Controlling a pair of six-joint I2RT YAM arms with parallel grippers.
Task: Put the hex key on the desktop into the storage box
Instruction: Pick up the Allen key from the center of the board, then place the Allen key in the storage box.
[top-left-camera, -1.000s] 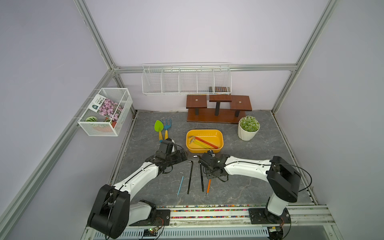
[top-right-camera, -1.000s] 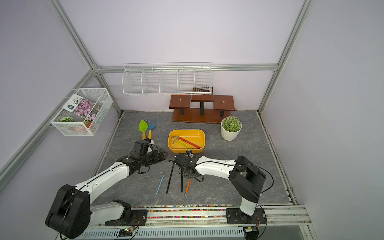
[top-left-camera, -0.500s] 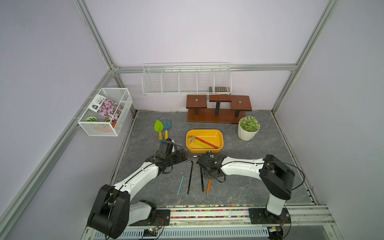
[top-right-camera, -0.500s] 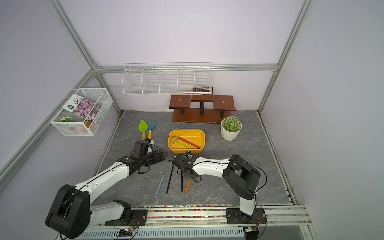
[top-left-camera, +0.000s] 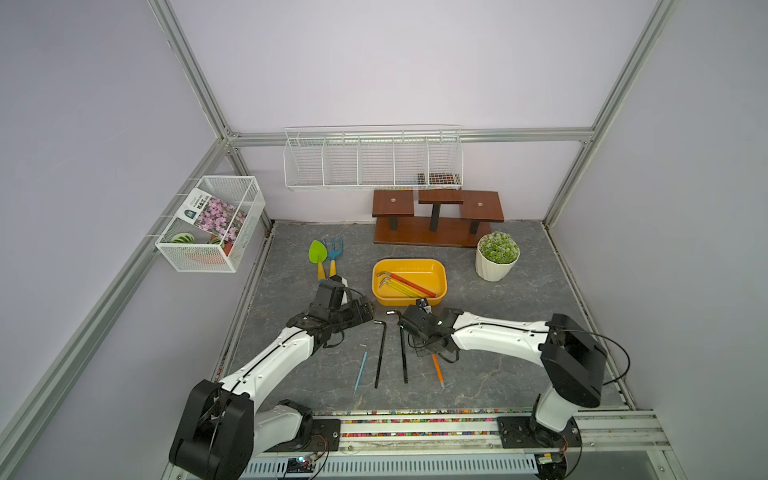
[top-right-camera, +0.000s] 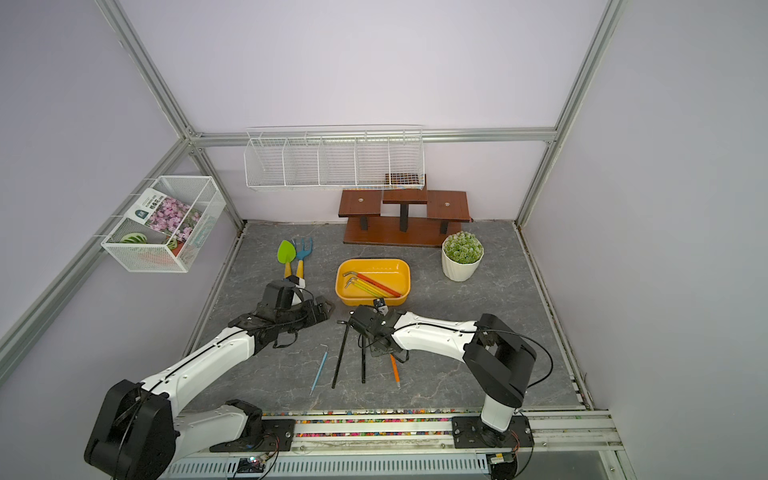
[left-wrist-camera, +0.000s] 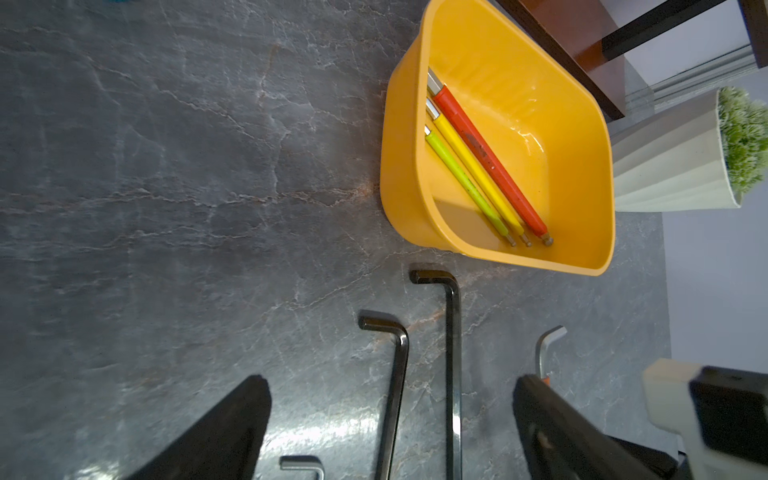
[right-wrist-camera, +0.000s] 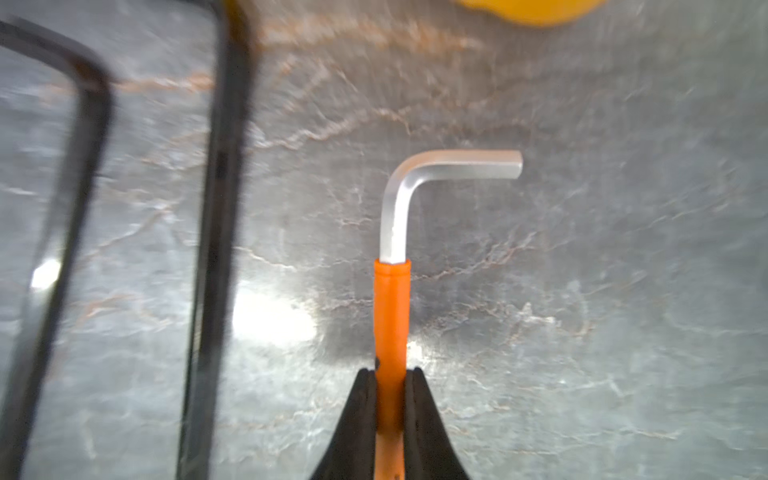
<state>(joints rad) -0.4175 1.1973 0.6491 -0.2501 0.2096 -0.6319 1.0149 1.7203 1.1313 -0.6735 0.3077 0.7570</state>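
Note:
An orange-sleeved hex key (right-wrist-camera: 390, 316) with a silver bent end lies on the dark marbled desktop (top-left-camera: 498, 365). My right gripper (right-wrist-camera: 390, 372) is shut on its orange shaft, low over the desktop; in both top views its tail (top-left-camera: 437, 368) (top-right-camera: 395, 372) sticks out below the gripper (top-left-camera: 427, 351). Two long black hex keys (top-left-camera: 380, 353) (top-left-camera: 403, 353) and a thin blue one (top-left-camera: 360, 372) lie to its left. The yellow storage box (top-left-camera: 409, 262) (left-wrist-camera: 399, 166) behind them holds red, yellow and green hex keys. My left gripper (top-left-camera: 365, 309) (left-wrist-camera: 390, 378) hovers open above the black keys' bent ends.
A green trowel and blue rake (top-left-camera: 324, 257) lie at the back left. A white plant pot (top-left-camera: 496, 257) stands right of the box, a brown wooden stand (top-left-camera: 436, 216) behind it. White wire baskets (top-left-camera: 208, 224) (top-left-camera: 372, 158) hang on the walls.
The right gripper's jaws have closed onto the orange hex key, and its arm has shifted slightly right. The left arm has moved slightly.

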